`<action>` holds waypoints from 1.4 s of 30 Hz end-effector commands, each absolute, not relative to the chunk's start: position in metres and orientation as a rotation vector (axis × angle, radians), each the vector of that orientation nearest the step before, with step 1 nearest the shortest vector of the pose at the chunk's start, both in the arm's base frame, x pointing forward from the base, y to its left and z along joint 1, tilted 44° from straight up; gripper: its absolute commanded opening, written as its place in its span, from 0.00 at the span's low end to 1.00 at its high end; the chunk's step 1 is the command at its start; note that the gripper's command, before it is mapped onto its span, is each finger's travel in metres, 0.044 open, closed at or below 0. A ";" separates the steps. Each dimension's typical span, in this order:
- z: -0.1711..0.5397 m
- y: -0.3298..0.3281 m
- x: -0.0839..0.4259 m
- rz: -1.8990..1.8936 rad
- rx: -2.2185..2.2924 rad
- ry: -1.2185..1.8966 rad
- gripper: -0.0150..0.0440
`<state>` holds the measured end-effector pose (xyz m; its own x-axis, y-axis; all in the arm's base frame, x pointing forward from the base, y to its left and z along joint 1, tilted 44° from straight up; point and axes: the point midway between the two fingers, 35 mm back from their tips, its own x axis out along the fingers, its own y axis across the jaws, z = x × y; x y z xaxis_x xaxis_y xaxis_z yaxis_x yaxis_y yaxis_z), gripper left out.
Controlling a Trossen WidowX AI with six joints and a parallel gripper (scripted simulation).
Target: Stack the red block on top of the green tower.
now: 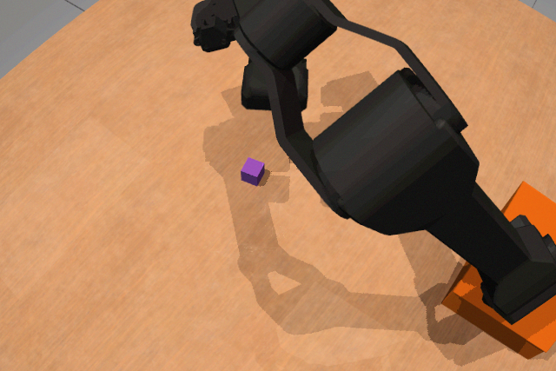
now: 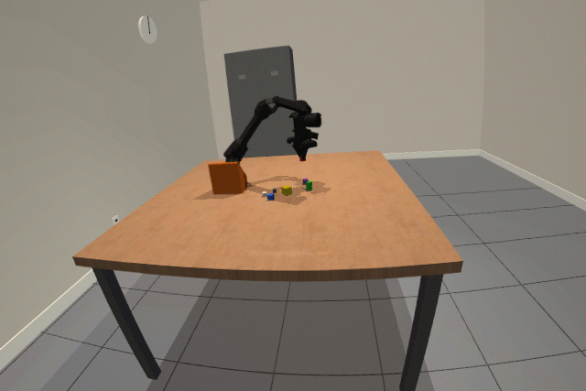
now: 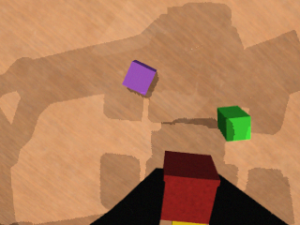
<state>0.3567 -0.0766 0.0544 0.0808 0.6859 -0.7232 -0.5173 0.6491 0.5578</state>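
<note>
Purple block [image 3: 139, 78] near green tower [image 3: 234, 123]

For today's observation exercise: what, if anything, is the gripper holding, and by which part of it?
The gripper is shut on the red block, pinched by two opposite side faces, its top and front face left showing, high above the table.

Matt wood-grain table [image 2: 265, 244]; matt black arm [image 1: 386, 164].
</note>
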 end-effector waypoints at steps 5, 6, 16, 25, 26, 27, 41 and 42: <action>0.027 -0.097 0.370 0.909 0.164 1.182 0.25; 0.023 -0.100 0.372 0.910 0.164 1.182 0.25; -0.002 -0.092 0.379 0.910 0.164 1.181 0.25; -0.023 -0.070 0.383 0.911 0.165 1.180 0.25; -0.025 -0.069 0.383 0.911 0.165 1.180 0.25; -0.027 -0.066 0.383 0.911 0.165 1.180 0.25; -0.042 -0.052 0.385 0.912 0.166 1.179 0.25; -0.042 -0.052 0.385 0.912 0.166 1.179 0.25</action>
<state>0.3855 -0.0526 -0.0410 0.0825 0.6851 -0.7238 -0.5319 0.6444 0.5494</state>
